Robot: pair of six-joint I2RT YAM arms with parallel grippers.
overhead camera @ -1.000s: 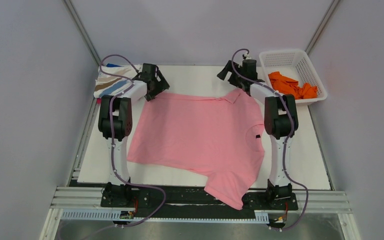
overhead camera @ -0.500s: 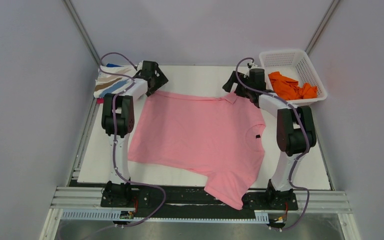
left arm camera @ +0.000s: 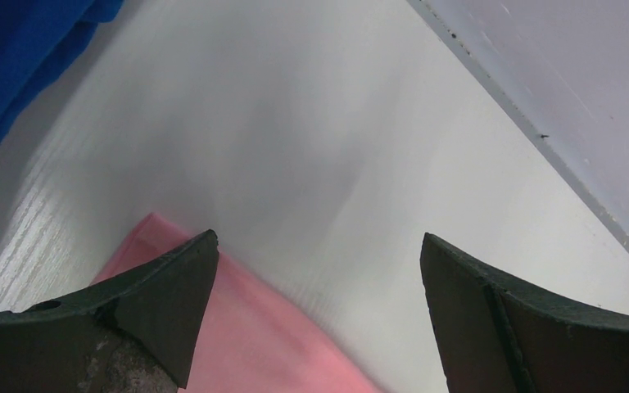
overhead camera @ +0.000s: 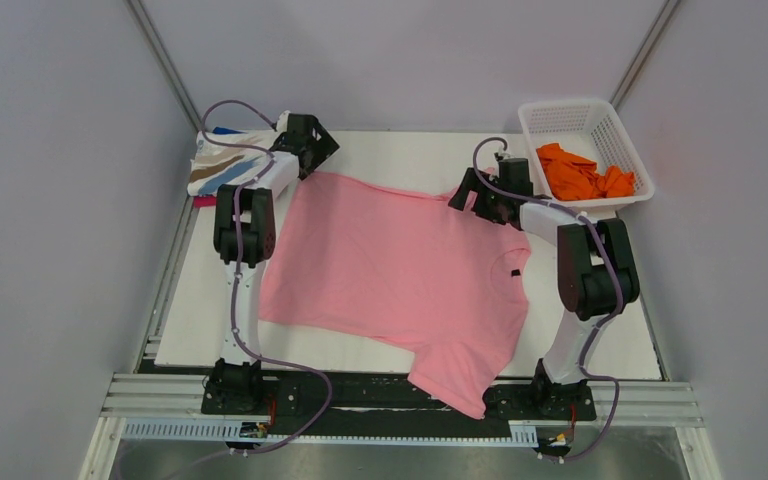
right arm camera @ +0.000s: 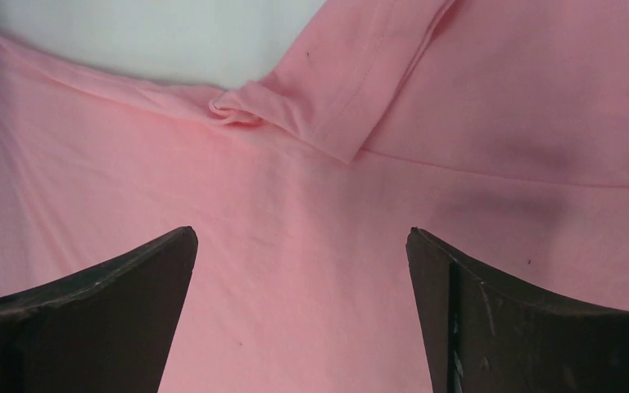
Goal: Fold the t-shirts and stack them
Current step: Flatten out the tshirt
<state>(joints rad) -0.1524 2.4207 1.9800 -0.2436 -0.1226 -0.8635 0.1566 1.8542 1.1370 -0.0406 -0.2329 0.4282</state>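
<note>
light pink t-shirt (overhead camera: 400, 270) spread flat, one corner overhanging

pale grey walls (overhead camera: 50, 200) enclose a white table (overhead camera: 400, 150).

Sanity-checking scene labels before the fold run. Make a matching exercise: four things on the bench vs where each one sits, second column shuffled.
Things:
1. pink t-shirt
2. orange t-shirt
3. striped t-shirt
4. white basket

Places:
a. far-left corner of the table
b. spread across the middle
c. inside the basket
d. far-right corner

Pairs: 1-b, 2-c, 3-a, 4-d
</note>
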